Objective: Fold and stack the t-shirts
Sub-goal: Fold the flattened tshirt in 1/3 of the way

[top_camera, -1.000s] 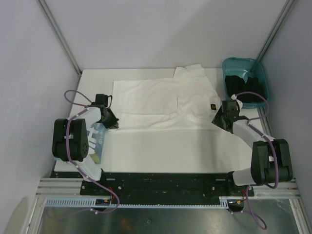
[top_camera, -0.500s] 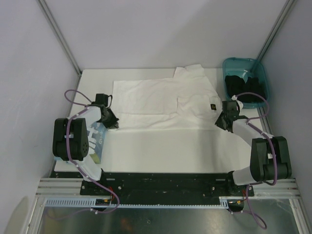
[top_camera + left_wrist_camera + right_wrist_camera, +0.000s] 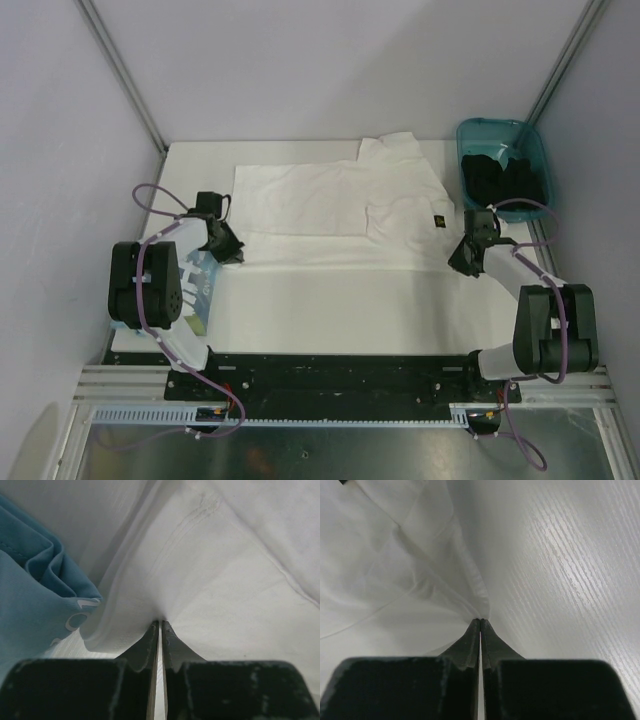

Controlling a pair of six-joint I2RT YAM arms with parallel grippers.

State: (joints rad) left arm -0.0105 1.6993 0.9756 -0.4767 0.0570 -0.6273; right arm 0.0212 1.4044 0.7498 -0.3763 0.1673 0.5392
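Left gripper (image 3: 159, 625) is pinched shut on a fold of the white t-shirt (image 3: 330, 200) at its near-left edge; right gripper (image 3: 480, 621) is closed tight on the same shirt's hem at the near-right edge; the shirt lies spread across the far half of the counter (image 3: 350, 310); a second tee (image 3: 30, 605), showing light-blue print with white letters, lies folded just beside the left gripper; a teal bin (image 3: 497, 123) holding dark cloth (image 3: 505, 180) stands at the far right corner.
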